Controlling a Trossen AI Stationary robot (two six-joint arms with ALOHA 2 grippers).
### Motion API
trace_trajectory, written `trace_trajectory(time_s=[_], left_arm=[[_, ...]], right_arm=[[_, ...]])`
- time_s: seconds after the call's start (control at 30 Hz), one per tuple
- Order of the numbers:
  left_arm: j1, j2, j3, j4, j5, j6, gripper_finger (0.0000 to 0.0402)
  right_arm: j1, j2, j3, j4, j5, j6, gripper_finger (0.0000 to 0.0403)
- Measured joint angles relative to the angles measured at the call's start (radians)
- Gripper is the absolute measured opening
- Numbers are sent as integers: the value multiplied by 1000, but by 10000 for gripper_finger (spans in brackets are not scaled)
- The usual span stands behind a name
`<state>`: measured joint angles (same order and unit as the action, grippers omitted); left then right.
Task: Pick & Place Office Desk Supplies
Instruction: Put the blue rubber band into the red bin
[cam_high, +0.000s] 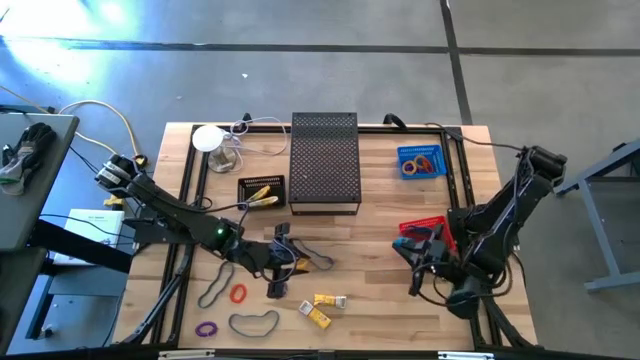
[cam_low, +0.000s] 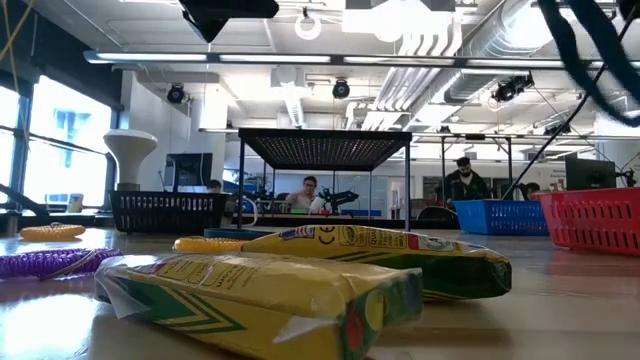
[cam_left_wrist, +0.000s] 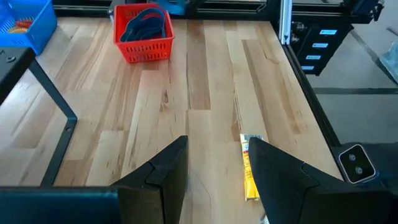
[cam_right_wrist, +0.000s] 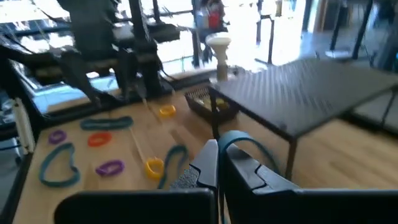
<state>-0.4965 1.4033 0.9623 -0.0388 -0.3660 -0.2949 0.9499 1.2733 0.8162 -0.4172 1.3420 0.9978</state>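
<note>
Left gripper (cam_left_wrist: 214, 180) spread above bare wood, yellow packet (cam_left_wrist: 249, 167) just beside, lying lengthwise along its fingers.

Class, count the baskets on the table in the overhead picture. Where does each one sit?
3: a black basket left of the mesh stand, a blue basket to its right, and a red basket near the right arm. Others may be hidden.

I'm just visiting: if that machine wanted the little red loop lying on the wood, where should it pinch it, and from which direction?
Probably straight down from above, pinching across one side of the red loop. It lies flat on the table as a thin open ring, so there is nothing to grab from the side; one finger inside and one outside would catch the strand. The left end effector is nearest.
</note>
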Motion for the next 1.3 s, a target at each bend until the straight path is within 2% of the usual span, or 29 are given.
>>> trace_trajectory(time_s=[0.23,0.4,0.6,0.73,0.87,0.93,1.07,1.3], left_arm=[[0,0,0,-16,0,-9,163],[0,0,0,-16,0,-9,163],[1,0,0,-17,-1,-9,163],[1,0,0,-17,0,-10,163],[0,0,0,-17,1,-11,163],[1,0,0,-18,1,-13,163],[1,0,0,-17,1,-13,163],[1,0,0,-18,4,-13,163]], right_arm=[[-57,-14,0,-204,-154,236,3],[-60,-16,0,-237,-103,274,3],[-59,-57,2,-291,-129,308,3],[-71,-76,2,-425,-208,425,3],[-107,-64,2,-599,-299,620,3],[-117,-57,2,-618,-304,678,3],[-123,-55,2,-612,-334,691,3],[-125,-55,2,-682,-499,835,3]])
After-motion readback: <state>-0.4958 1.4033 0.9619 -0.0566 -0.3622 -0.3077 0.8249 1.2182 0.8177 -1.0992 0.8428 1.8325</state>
